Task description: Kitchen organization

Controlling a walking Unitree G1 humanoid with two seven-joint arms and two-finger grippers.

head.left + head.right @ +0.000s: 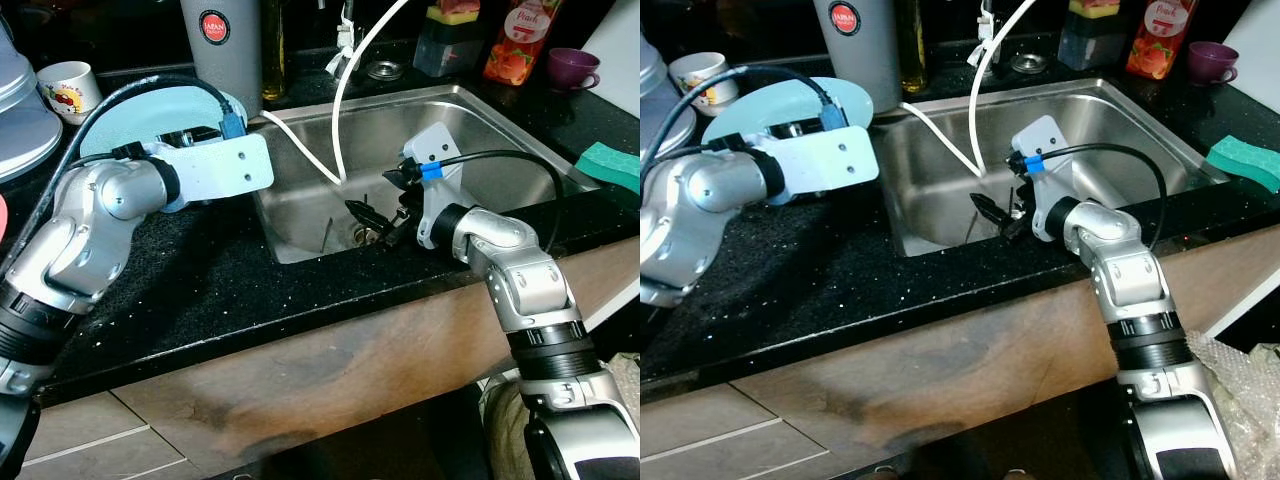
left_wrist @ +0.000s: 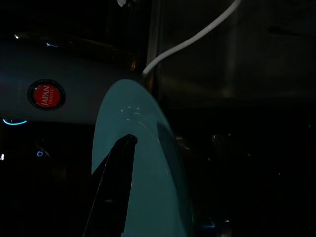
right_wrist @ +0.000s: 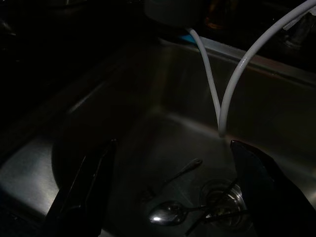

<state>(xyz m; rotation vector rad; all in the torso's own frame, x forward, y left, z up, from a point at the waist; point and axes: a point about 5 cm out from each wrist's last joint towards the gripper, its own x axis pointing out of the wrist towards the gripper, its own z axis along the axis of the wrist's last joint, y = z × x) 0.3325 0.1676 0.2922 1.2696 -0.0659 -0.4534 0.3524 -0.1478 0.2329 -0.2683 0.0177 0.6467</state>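
Note:
My left gripper is shut on a pale blue plate, held on edge over the black counter just left of the sink. In the left wrist view one black finger lies flat against the plate. My right gripper hangs inside the steel sink, open, with its fingers spread wide and nothing between them. Below it a spoon and another thin utensil lie on the sink floor beside the drain.
A white hose loops down into the sink. Behind the plate stand a grey canister and an oil bottle. A mug sits far left. A peach bottle, purple cup and green sponge are to the right.

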